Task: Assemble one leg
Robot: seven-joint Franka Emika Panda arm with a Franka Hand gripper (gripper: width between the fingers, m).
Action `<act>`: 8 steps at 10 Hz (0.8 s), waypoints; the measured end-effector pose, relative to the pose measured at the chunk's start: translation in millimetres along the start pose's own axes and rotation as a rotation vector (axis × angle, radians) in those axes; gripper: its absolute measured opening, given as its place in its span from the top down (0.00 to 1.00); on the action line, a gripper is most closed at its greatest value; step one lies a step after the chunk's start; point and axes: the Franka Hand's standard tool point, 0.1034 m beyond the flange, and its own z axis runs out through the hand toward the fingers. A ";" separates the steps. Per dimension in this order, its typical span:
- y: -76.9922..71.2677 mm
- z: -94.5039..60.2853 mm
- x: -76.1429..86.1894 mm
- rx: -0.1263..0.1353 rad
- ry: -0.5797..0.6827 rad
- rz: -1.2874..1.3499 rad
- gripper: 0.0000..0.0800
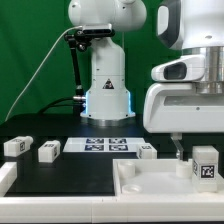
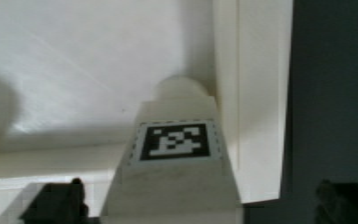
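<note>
Going from the exterior view's left to its right, we first pass three loose white blocks on the dark worktop (image 1: 70, 170): one (image 1: 14, 146) at the far edge, a second (image 1: 48, 152) just beside it, and a third (image 1: 146, 151) past the marker board (image 1: 106, 146). Nearer the camera lies the large white tray-like piece (image 1: 150, 185), and over its right corner hangs our gripper (image 1: 186, 155).

The leg (image 1: 205, 165) stands upright at that corner, tag facing out, just beside the gripper. In the wrist view the leg (image 2: 176, 150) sits between the two dark fingertips (image 2: 55, 200), which stand apart on either side; whether they press on it we cannot tell.

We judge the step in hand to be seating this leg at the tray's corner recess. The next move likely calls for keeping the leg upright and aligned while pressing or turning it home.
</note>
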 end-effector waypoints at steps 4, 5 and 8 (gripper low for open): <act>1.7 0.2 0.0 -0.001 0.000 0.004 0.50; 2.9 0.4 0.0 -0.002 -0.001 0.006 0.63; 3.2 0.6 -0.2 -0.002 -0.001 0.025 0.63</act>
